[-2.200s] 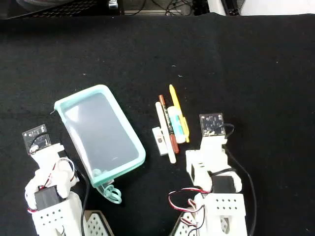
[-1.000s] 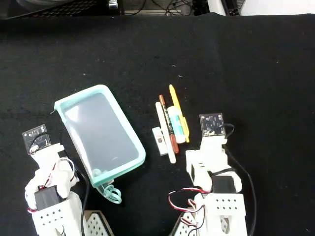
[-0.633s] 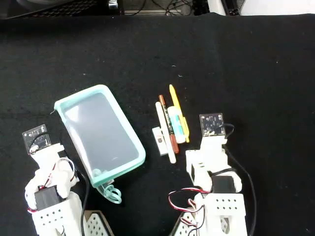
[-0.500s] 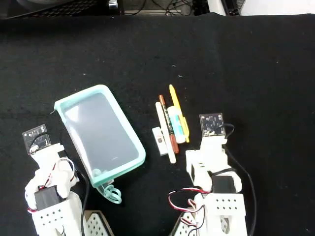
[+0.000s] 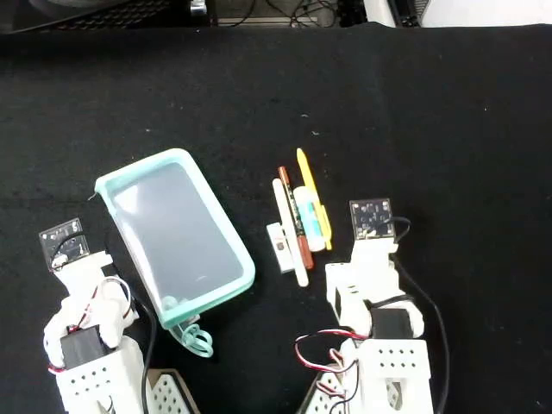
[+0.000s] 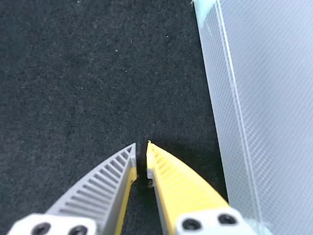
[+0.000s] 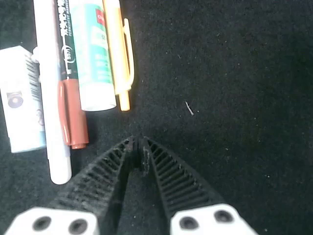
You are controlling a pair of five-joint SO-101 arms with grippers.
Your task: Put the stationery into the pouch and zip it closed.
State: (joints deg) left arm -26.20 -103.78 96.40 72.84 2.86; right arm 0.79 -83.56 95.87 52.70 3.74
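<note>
By my judgement the task stands at its very first step, with nothing packed yet. On the left, the left end effector sits low over the table, fingertips together and empty, just beside the long edge of the pouch. The pouch lies flat and slanted between the arms, with its pull loop at the near end.

To its right the stationery lies in a tight row: eraser, white pen, brown marker, glue stick and yellow pen.

Right again, the right end effector has its fingertips together and empty, just short of the yellow pen's near end. The next move probably calls for parting those fingers over one item.

The high view gives the pouch's whole outline. The left wrist view gives the weave of its wall, and the right wrist view the yellow pen's clip. Whether the zip is open, I cannot tell.
</note>
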